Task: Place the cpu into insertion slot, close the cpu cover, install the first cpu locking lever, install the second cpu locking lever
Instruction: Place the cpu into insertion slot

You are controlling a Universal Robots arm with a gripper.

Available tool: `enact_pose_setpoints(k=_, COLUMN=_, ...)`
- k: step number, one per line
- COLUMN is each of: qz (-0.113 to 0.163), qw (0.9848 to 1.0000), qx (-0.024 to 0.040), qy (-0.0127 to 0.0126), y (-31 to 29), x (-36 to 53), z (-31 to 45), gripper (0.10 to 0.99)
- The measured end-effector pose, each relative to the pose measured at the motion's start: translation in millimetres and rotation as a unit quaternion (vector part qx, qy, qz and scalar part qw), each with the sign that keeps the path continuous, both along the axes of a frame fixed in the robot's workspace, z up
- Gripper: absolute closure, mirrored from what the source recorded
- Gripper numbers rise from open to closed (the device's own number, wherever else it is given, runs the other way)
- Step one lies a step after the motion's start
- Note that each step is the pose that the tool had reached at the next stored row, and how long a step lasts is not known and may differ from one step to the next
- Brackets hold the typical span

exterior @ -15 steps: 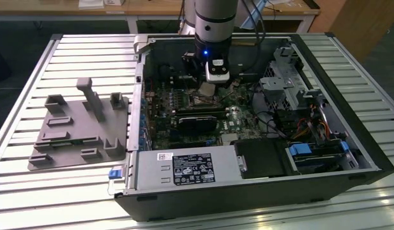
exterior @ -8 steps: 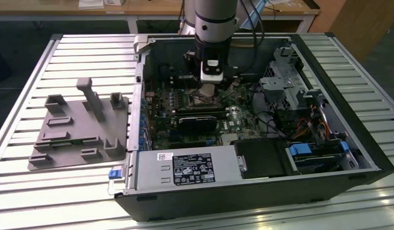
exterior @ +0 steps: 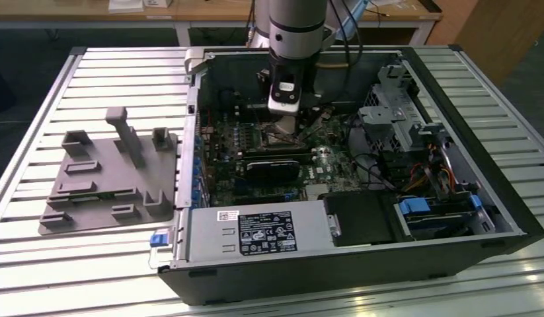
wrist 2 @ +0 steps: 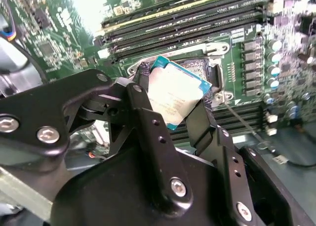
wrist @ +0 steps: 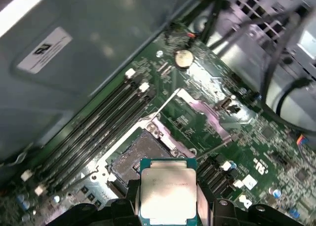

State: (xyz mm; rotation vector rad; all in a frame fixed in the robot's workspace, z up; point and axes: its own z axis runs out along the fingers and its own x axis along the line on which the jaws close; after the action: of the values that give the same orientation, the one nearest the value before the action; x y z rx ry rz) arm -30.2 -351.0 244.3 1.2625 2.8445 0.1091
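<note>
Gripping the cpu [wrist 2: 175, 95] by two opposite edges, my pincer [wrist 2: 174, 101] is closed only to the chip's width and holds it close over the insertion slot [wrist: 132, 156], not yet seated in it. The cpu cover [wrist: 203, 112] is swung up off the socket. Long memory slots [wrist: 90, 132] run beside the socket on the green motherboard [wrist: 256, 157], inside the open computer case [exterior: 342, 277] on the slatted table [exterior: 78, 264].

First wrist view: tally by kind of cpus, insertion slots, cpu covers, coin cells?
cpu: 1
insertion slot: 1
cpu cover: 1
coin cell: 1
Total: 4
</note>
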Motion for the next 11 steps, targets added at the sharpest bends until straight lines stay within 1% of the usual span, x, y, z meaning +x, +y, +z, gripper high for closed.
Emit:
enact_pose_setpoints(k=3, qz=-0.027, qw=0.9996, qx=0.0, qy=0.0, y=0.0, x=0.0, z=-0.5, gripper=0.545)
enact_pose_setpoints(k=6, qz=-0.054, qw=0.9985, qx=0.0, qy=0.0, y=0.0, x=0.0, z=-0.9, gripper=0.545)
enact_pose_setpoints(k=9, qz=-0.082, qw=0.9967, qx=0.0, qy=0.0, y=0.0, x=0.0, z=-1.4, gripper=0.545)
enact_pose_setpoints(k=11, qz=-0.1, qw=0.995, qx=0.0, qy=0.0, y=0.0, x=0.0, z=-1.7, gripper=0.545)
